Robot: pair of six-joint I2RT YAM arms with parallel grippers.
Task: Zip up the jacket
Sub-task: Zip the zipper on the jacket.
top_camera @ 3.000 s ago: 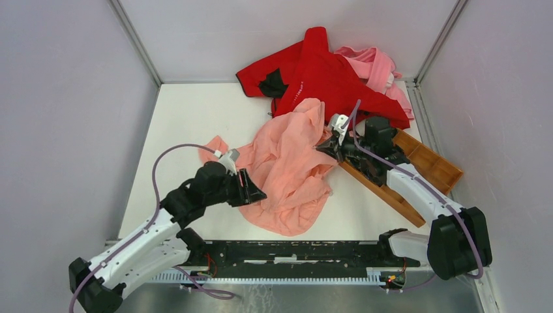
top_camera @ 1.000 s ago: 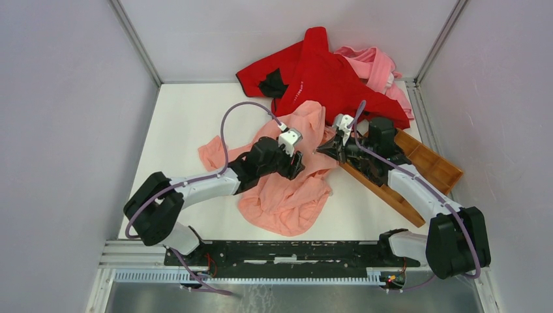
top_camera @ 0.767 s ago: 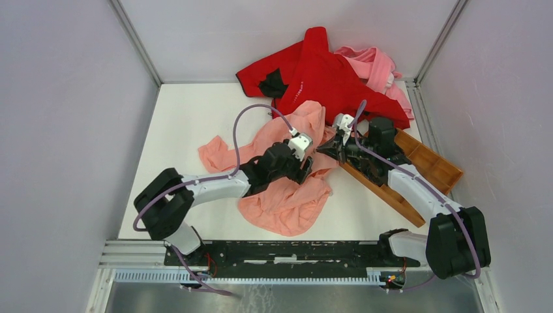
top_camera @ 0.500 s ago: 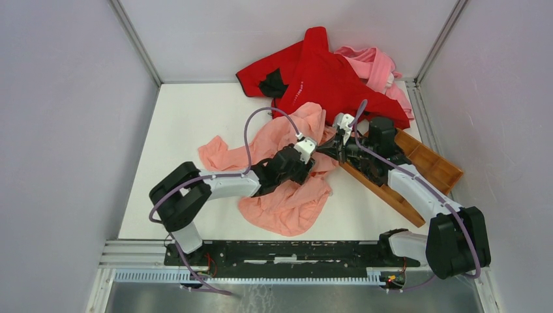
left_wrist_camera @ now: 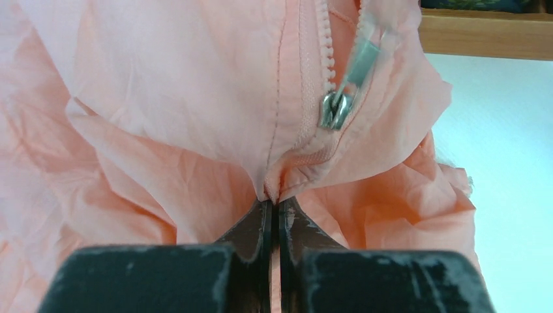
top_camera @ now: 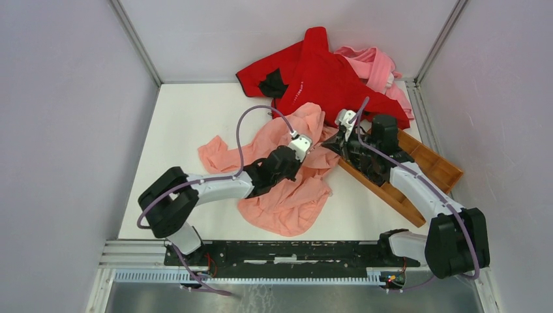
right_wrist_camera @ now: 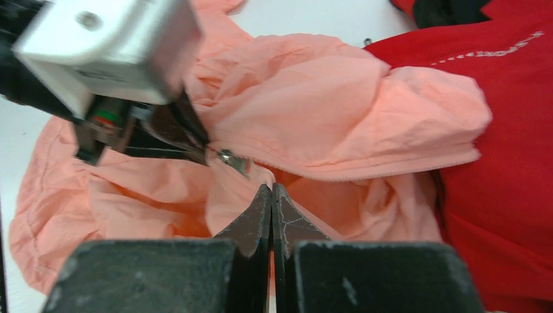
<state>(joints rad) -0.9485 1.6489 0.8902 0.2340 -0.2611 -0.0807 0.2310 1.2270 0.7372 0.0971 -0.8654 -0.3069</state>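
Note:
The salmon-pink jacket (top_camera: 287,189) lies crumpled in the middle of the white table. Its metal zipper slider (left_wrist_camera: 334,109) sits near the bottom of the pink zipper teeth. My left gripper (left_wrist_camera: 274,202) is shut on a fold of jacket fabric just below that slider. My right gripper (right_wrist_camera: 271,188) is shut near the slider (right_wrist_camera: 233,160), with nothing between its tips. In the top view the left gripper (top_camera: 313,153) and the right gripper (top_camera: 326,146) nearly meet tip to tip. The left gripper's fingers (right_wrist_camera: 195,153) show in the right wrist view.
A bright red garment (top_camera: 326,72) lies at the back, touching the jacket's upper edge, with a paler pink garment (top_camera: 381,65) behind it. A wooden tray (top_camera: 424,166) sits under the right arm at the right. Walls close in the table on three sides.
My left arm swung from the jacket's left side to its middle and closed its jaws on the fabric under the slider. The right gripper stayed shut and shifted only slightly.

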